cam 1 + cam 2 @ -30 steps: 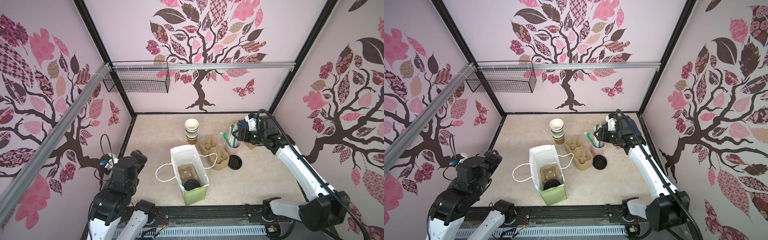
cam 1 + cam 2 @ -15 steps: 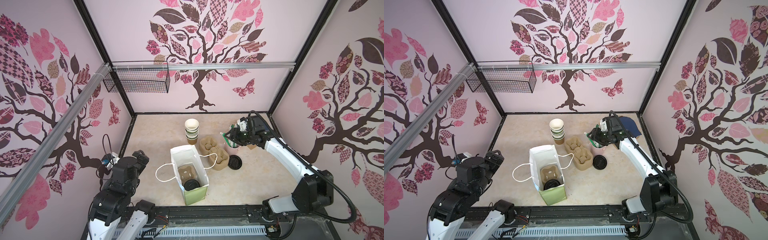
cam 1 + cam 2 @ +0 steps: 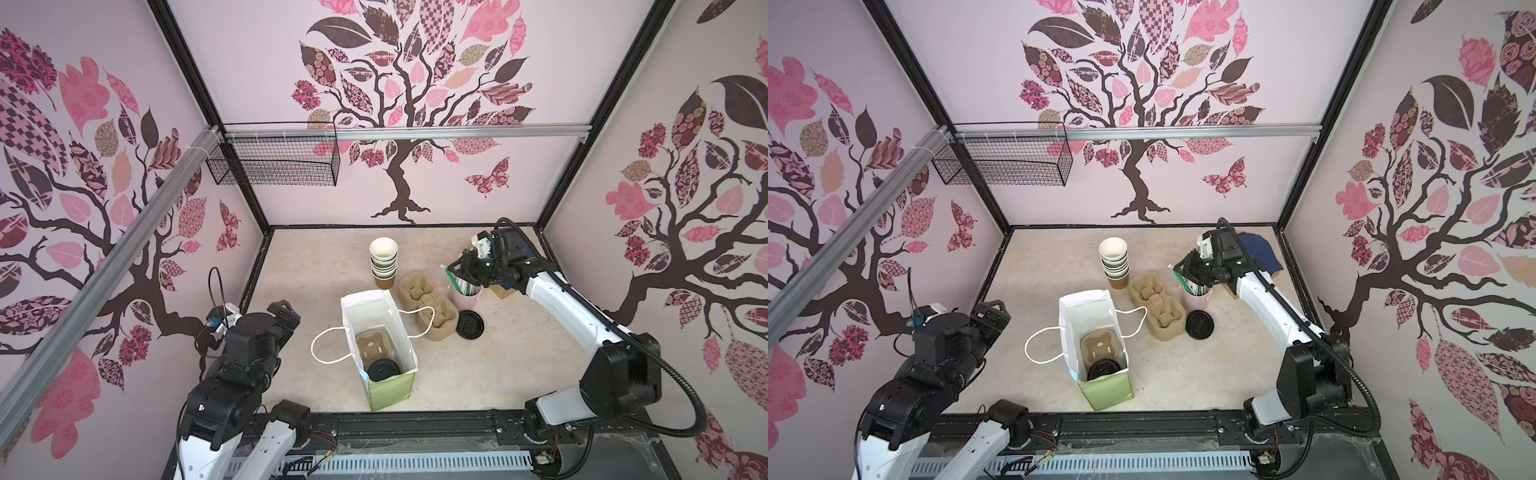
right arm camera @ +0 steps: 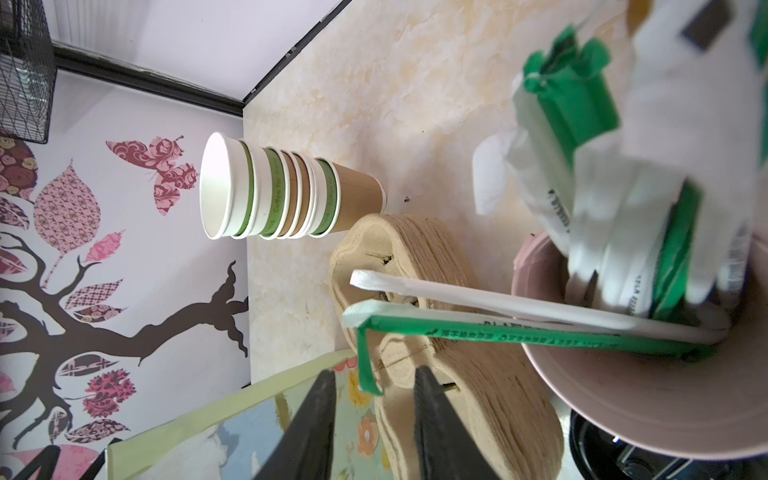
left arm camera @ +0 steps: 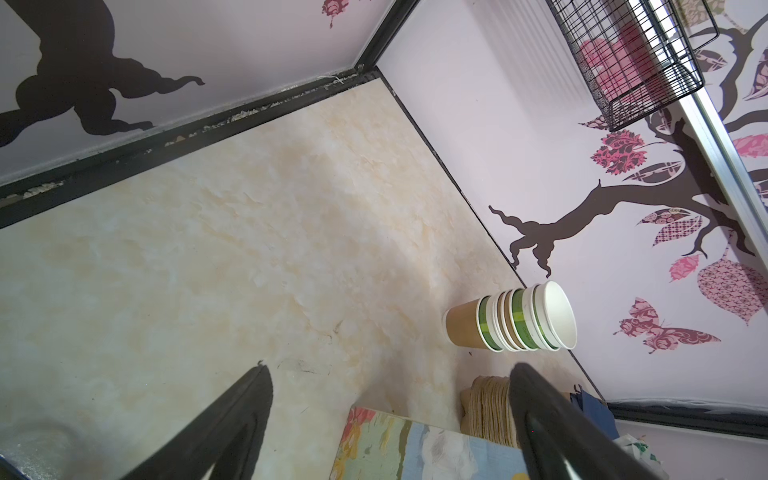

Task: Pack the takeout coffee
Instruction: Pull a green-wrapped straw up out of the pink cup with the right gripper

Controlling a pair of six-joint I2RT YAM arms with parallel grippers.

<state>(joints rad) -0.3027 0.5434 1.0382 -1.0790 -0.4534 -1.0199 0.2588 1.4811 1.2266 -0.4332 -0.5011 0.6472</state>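
The takeout coffee (image 3: 383, 369) (image 3: 1102, 368) shows only its black lid. It sits in a pulp tray (image 3: 371, 345) inside the open white and green paper bag (image 3: 376, 303) (image 3: 1087, 309). My right gripper (image 3: 455, 266) (image 3: 1183, 268) (image 4: 374, 386) hovers at the pink cup (image 3: 467, 296) (image 4: 623, 395) of wrapped straws, far right of the bag. Its jaws stand a little apart. The bent end of a green straw wrapper (image 4: 365, 365) hangs between them, touching neither. My left gripper (image 3: 286, 312) (image 3: 992, 316) (image 5: 390, 374) is open and empty at the front left, pointing toward the bag.
A stack of lidless cups (image 3: 383, 262) (image 5: 519, 320) (image 4: 270, 191) stands behind the bag. Stacked pulp carriers (image 3: 428, 303) (image 4: 457, 374) lie between bag and pink cup. A loose black lid lies beside them. A wire basket (image 3: 274, 162) hangs on the back wall.
My right gripper swung left and down to the straws in the pink cup, and its jaws have narrowed. The left arm has stayed put.
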